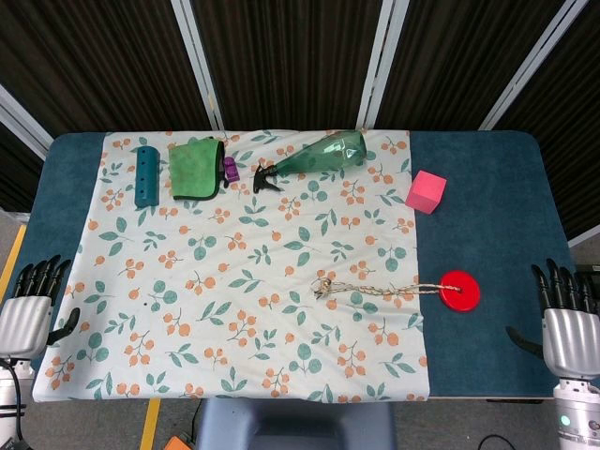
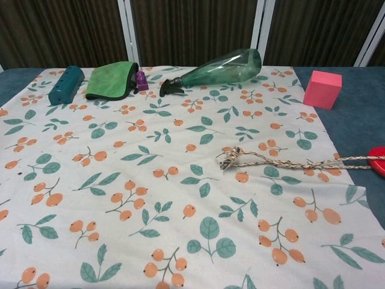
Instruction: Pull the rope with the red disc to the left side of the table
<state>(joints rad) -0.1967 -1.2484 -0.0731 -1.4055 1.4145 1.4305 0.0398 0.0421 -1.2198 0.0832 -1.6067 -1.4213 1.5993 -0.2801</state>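
Observation:
A red disc [image 1: 459,291] lies on the blue table cover at the right, just off the floral cloth; only its edge [image 2: 378,160] shows in the chest view. A twisted tan rope [image 1: 375,289] runs left from it across the cloth and ends in a knotted loop [image 2: 228,158]. My left hand [image 1: 28,309] hangs at the table's left front edge, fingers apart, holding nothing. My right hand [image 1: 565,323] is at the right front edge, also spread and empty. Both are far from the rope. Neither hand shows in the chest view.
Along the far side lie a teal perforated piece [image 1: 145,175], a green cloth [image 1: 196,168], a small purple object [image 1: 231,169], a green spray bottle [image 1: 314,157] on its side, and a pink block [image 1: 426,191]. The floral cloth [image 1: 187,309] covers the table's middle.

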